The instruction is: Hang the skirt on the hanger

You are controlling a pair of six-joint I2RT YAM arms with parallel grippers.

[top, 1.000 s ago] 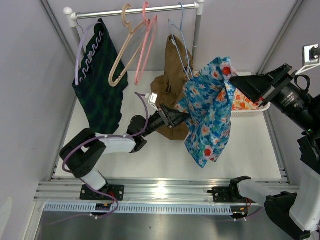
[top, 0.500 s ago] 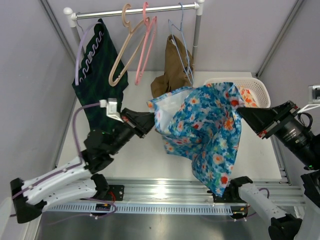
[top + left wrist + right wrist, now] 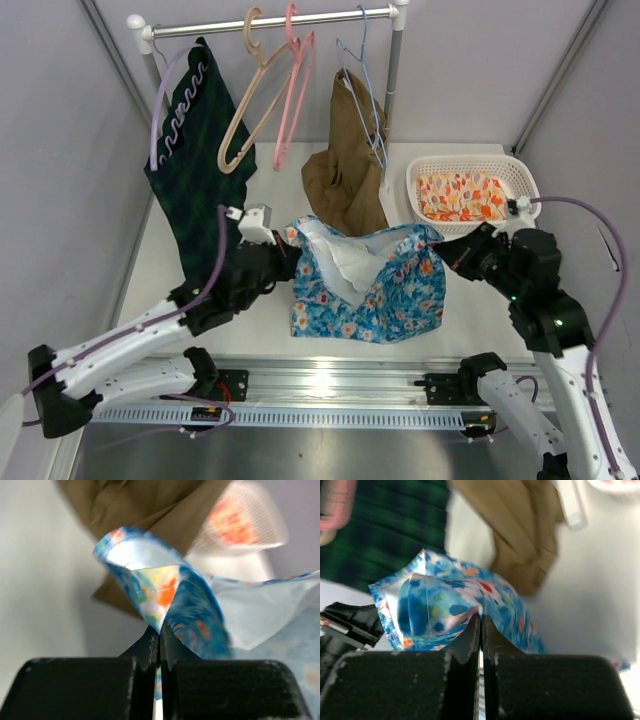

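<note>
Blue floral skirt [image 3: 365,290] is strung left-to-right between both arms in the top view, mid-table and on the near side of the rail [image 3: 270,22]. My left gripper [image 3: 287,258] has the left corner and my right gripper [image 3: 452,258] has the right one. The empty tan hanger [image 3: 243,108] and pink hanger [image 3: 288,100] hang left of centre, so I reckon the left arm's closer.

Left wrist: jaws pinched flat on a fold of the skirt [image 3: 192,615] edge.

Right wrist: same deal, clamped tight on fabric, with the rest bunched just beyond the fingers.
</note>
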